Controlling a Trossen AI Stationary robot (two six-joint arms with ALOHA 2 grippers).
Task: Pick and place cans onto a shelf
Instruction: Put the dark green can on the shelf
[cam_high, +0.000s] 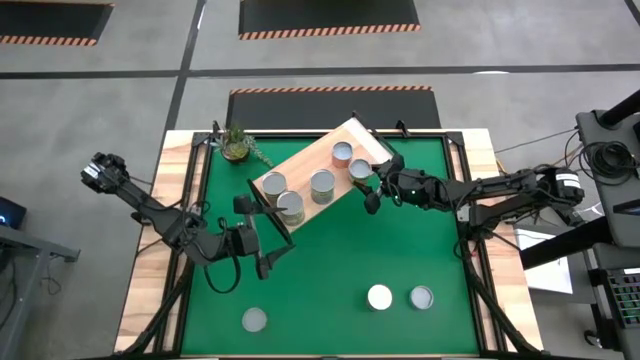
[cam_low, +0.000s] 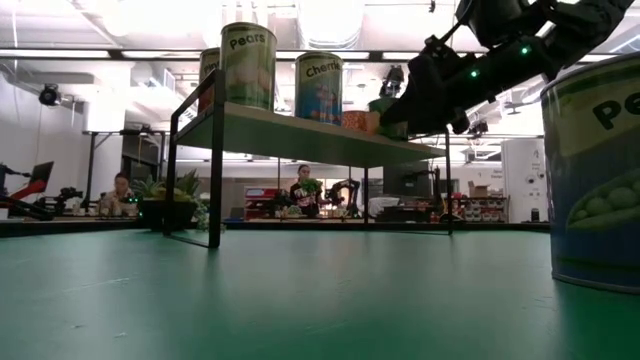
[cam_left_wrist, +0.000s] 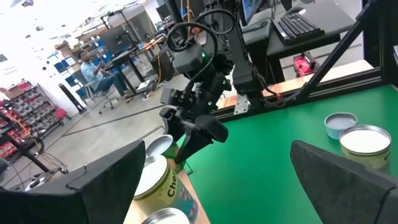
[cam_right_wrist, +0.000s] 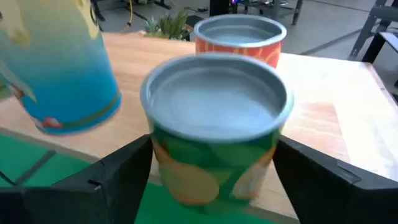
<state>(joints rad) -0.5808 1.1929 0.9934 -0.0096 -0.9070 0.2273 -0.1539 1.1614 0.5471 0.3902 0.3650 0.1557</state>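
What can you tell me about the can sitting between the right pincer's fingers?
The can is a short tin with a dull silver recessed top and raised rim, wrapped in a green label with orange-yellow fruit shapes. It stands upright near the edge of the light-wood shelf, just in front of an orange-labelled can and beside a blue-labelled can. The right pincer straddles it, a dark finger on each side; whether the fingers touch its sides cannot be told.
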